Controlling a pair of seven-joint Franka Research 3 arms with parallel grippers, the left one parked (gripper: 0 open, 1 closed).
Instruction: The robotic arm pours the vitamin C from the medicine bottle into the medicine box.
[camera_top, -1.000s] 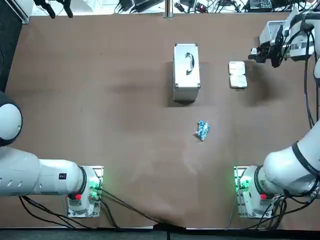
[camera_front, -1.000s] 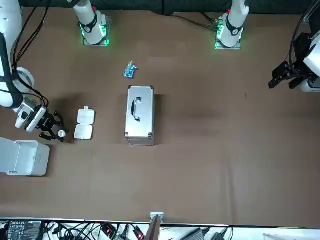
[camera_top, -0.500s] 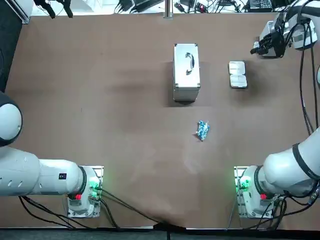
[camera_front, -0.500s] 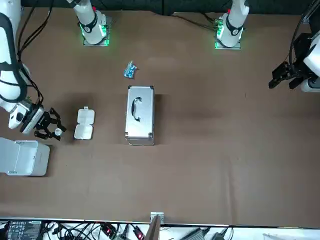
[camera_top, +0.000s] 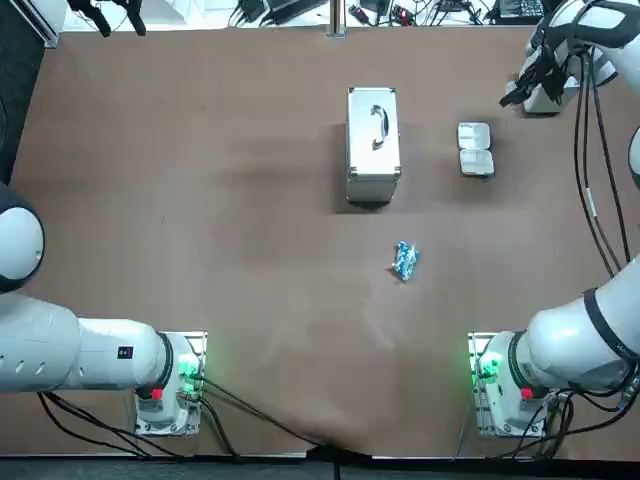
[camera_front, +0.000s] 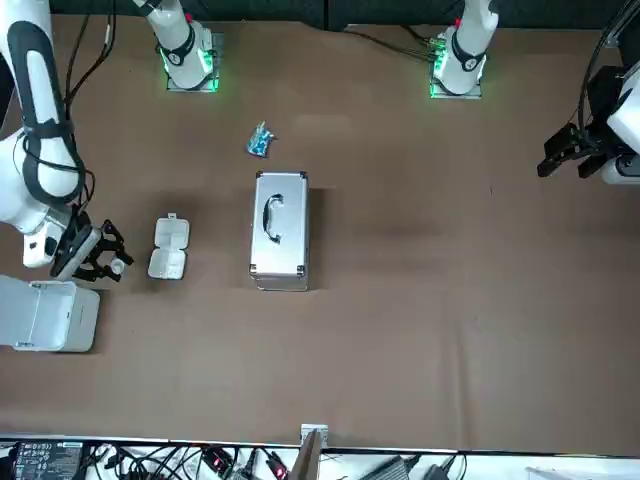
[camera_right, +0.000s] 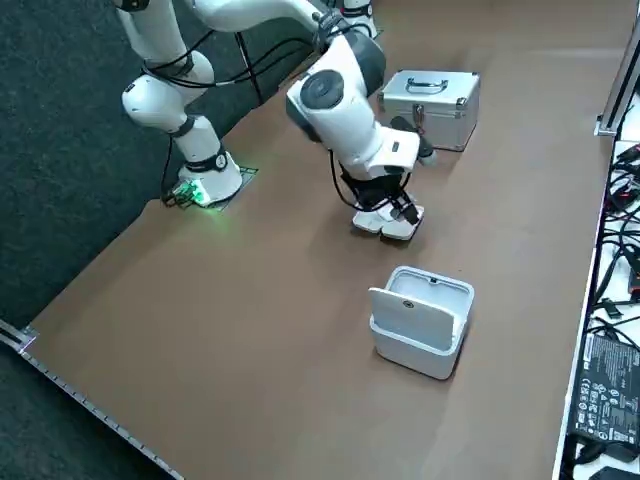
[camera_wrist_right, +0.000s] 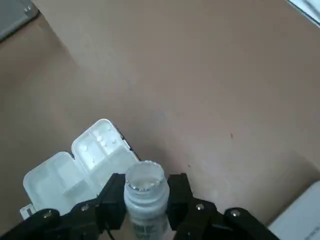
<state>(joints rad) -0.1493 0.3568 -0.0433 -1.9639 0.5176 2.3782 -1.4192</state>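
Looking down from overhead, the matte brown tabletop (camera_top: 200, 200) carries a boxy silver metal case (camera_top: 373, 140), a crinkled blue packet (camera_top: 404, 261) and the white plastic medicine box (camera_top: 475, 150), its lid open. The right gripper (camera_top: 512, 94) hangs near the box, its tip hard to make out. From the front, it sits between the box and a white bin (camera_front: 45, 313). From the right side, the arm hides the bottle. At the wrist, black fingers (camera_wrist_right: 112, 197) pinch the cylindrical, open-mouthed medicine bottle (camera_wrist_right: 144, 192), which partly covers the compartmented box.
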